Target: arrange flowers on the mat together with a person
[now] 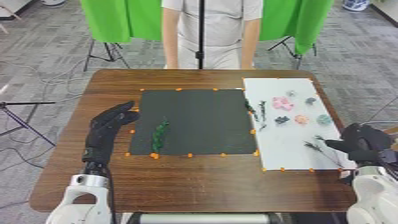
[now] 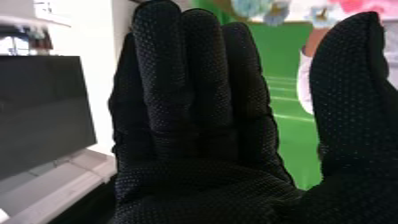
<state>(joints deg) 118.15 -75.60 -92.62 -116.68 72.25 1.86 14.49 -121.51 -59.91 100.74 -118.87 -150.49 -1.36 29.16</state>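
In the head view, my left hand (image 1: 108, 125) is held above the left part of the table, open, its fingers beside the dark mat (image 1: 200, 120). A green sprig (image 1: 160, 135) lies on the mat's left part. My right hand (image 1: 362, 140) is at the right edge of the white sheet (image 1: 282, 142). On that sheet are a pink flower (image 1: 282, 103), a peach flower (image 1: 302, 119), a pale teal flower (image 1: 323, 119), small dark flowers and several thin sprigs (image 1: 263, 111). In the right wrist view, my right hand (image 2: 200, 135) has straight fingers, thumb apart, holding nothing.
Brown wood (image 1: 204, 182) borders the mat and sheet. Orange markers (image 1: 189, 155) line their edges. Beyond the far table edge a person stands with arms down, behind a thin black pole (image 1: 201, 40); green cloth (image 1: 111, 22) hangs at both sides.
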